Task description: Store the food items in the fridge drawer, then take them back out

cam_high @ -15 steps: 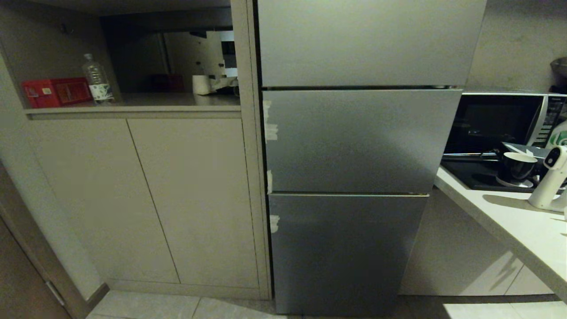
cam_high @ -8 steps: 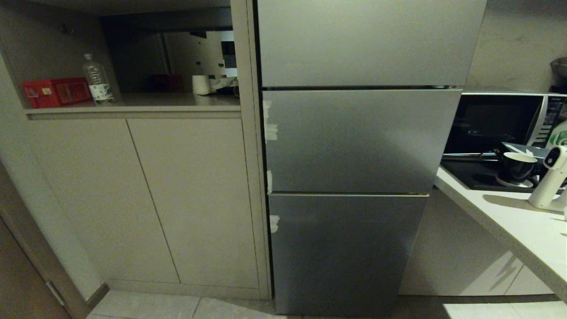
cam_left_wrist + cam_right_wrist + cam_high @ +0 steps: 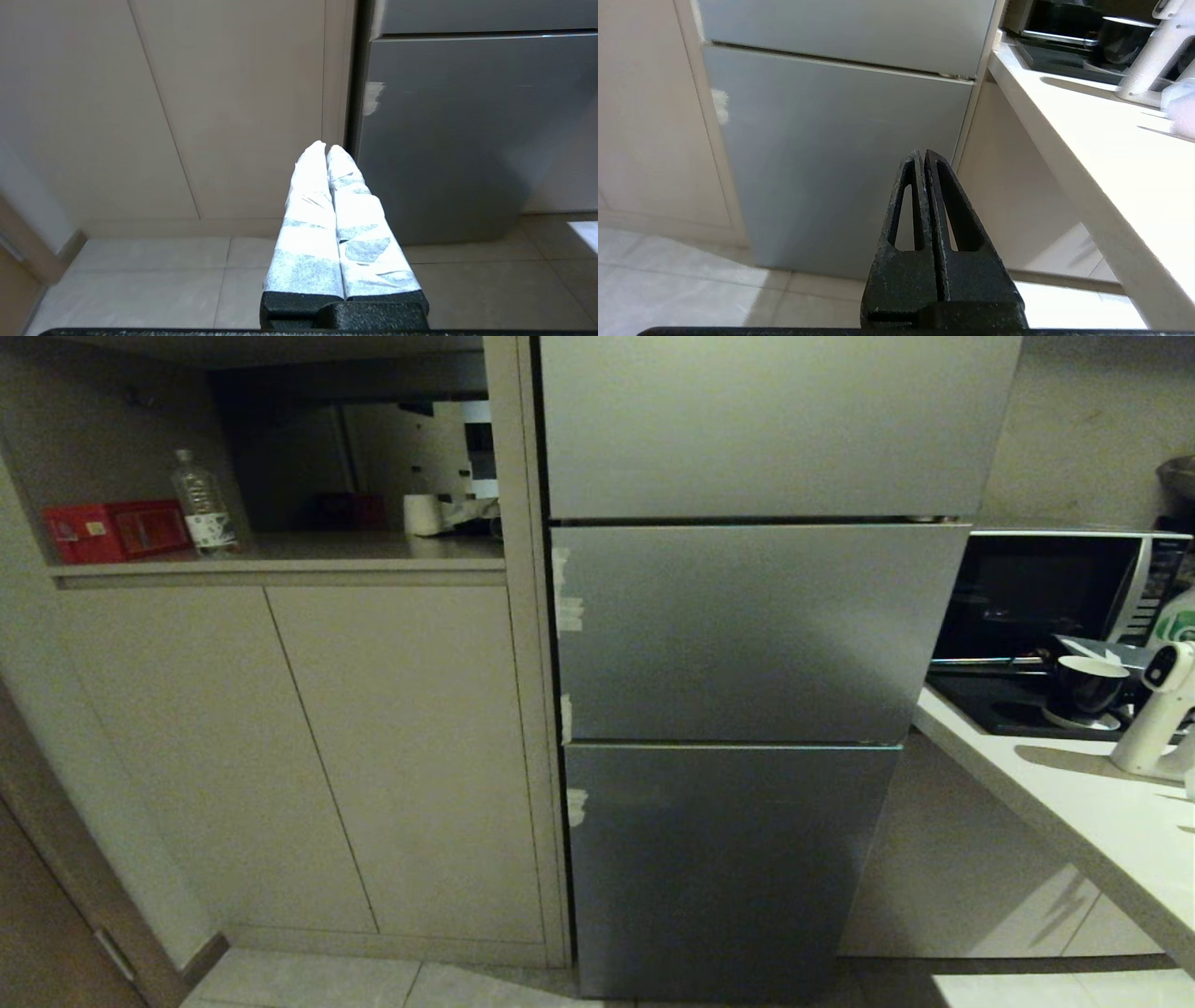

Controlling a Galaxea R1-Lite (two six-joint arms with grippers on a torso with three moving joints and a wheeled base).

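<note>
While both pairs of jaws are pressed together and empty, the fridge [image 3: 747, 635] ahead stands fully closed.

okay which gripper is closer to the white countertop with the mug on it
Right. The right gripper, jaws shut, hangs low before the fridge, right beside the countertop edge. The left gripper, jaws shut, sits at the fridge's far side by the cabinet doors.

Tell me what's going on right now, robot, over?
Left gripper shut, empty, low before the cabinet. Right gripper shut, empty, facing the fridge. All fridge doors closed; drawer and food items not in view. Nothing blocking the doors.
</note>
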